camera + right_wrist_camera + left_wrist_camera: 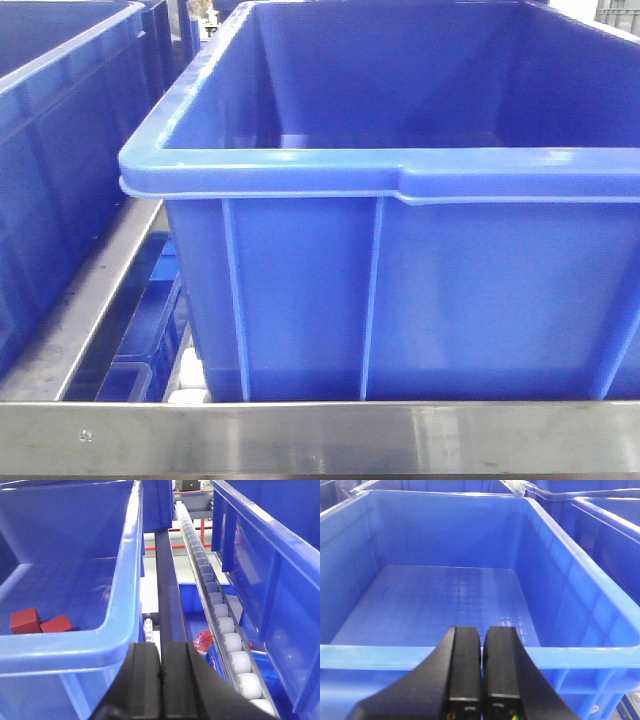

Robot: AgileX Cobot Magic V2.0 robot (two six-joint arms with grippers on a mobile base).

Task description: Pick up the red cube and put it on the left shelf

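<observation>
In the exterior front-facing view, a large blue plastic crate [400,290] filled most of the picture, resting just behind a brushed steel shelf rail [320,435]. A second blue plastic crate [60,150] stood left of the large crate, apart from it, with a steel side rail running between them. Neither gripper nor the cube showed here.

In the left wrist-mounted view, the left gripper [481,680] hung over the near rim of a deep blue plastic bin [445,595], its two black fingers nearly pressed together with only a thin slit between them and nothing held. The bin's floor showed only bare blue plastic.

In the right wrist-mounted view, the right gripper [161,680] had its black fingers touching, grasping nothing. Left of it, a blue plastic tote [75,580] held two red cubes in its near left corner: a red cube [25,621] and another red block [57,624] just beside it. A track of white plastic rollers [220,615] ran right of the tote.
</observation>
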